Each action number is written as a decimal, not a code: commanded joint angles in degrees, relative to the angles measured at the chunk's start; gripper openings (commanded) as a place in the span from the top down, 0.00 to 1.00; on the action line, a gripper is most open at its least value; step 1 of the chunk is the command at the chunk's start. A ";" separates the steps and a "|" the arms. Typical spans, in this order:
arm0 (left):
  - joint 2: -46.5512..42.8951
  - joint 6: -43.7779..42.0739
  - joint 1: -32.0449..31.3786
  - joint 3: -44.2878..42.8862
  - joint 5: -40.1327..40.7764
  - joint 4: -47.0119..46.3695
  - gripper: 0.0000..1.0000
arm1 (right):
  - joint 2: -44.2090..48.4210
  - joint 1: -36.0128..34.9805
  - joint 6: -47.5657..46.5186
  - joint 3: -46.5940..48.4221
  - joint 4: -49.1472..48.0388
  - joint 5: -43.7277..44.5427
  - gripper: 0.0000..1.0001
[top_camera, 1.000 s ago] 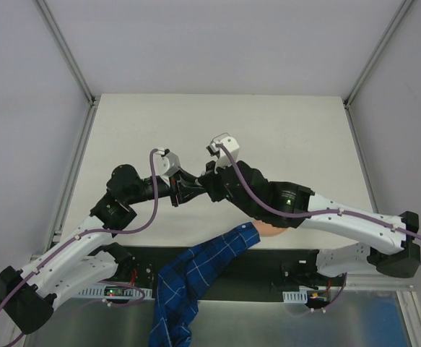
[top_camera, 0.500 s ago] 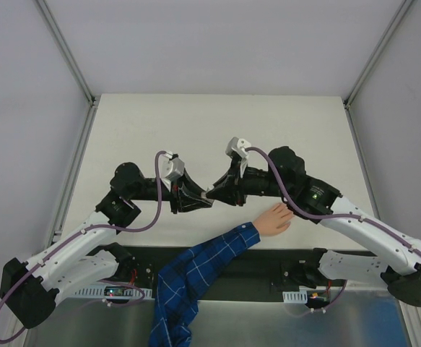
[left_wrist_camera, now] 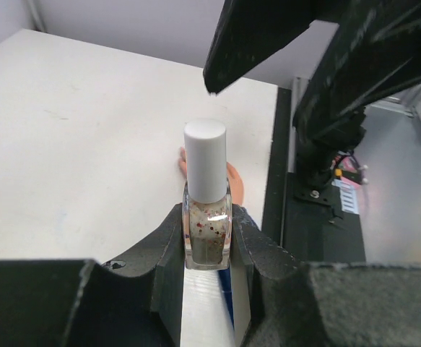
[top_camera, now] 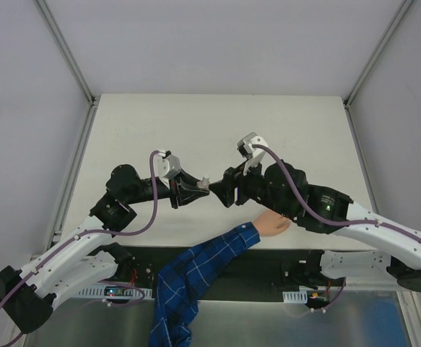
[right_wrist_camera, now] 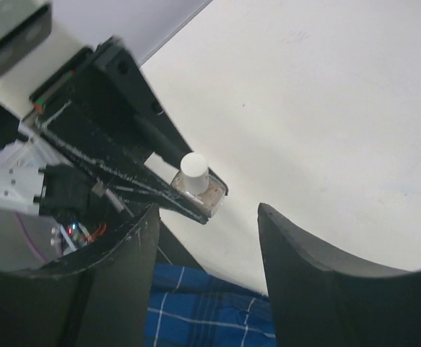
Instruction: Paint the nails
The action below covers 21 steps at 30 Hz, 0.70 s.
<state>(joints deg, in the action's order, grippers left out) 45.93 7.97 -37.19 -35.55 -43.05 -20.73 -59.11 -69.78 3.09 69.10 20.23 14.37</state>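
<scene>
My left gripper (top_camera: 196,190) is shut on a small clear nail polish bottle (left_wrist_camera: 207,230) with glittery polish and a white cap (left_wrist_camera: 205,159), held above the table. The bottle also shows in the right wrist view (right_wrist_camera: 199,189). My right gripper (top_camera: 223,191) is open and empty, its fingers (right_wrist_camera: 307,275) facing the cap with a small gap to it. A pale flesh-coloured hand (top_camera: 272,223) with a blue plaid sleeve (top_camera: 214,259) rests at the table's near edge, below both grippers. Its nails cannot be made out.
The white table (top_camera: 217,123) stretches behind the grippers. A black strip with wiring and small boards (top_camera: 297,278) runs along the near edge, beside the arm bases. Metal frame rails (top_camera: 66,50) stand at the far corners.
My right gripper came down from above to face the bottle cap, and its arm swung right, uncovering the hand. My left gripper kept hold of the bottle and shifted only slightly.
</scene>
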 commanded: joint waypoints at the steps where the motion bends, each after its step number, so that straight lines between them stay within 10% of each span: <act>1: -3.04 -4.01 -0.78 -1.98 7.01 0.34 1.00 | -3.28 -2.81 7.88 5.07 2.10 17.95 0.41; 12: -3.22 -3.66 -1.39 -1.98 7.89 0.43 1.00 | -14.09 -4.05 8.59 14.22 3.50 18.67 0.50; 21: -3.31 -3.31 -1.75 -2.15 7.28 0.43 1.00 | -12.26 -3.96 8.34 9.83 0.34 16.14 0.83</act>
<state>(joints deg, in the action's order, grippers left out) 43.42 5.26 -38.33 -35.55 -35.42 -17.91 -73.82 -73.84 12.08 80.25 23.16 30.70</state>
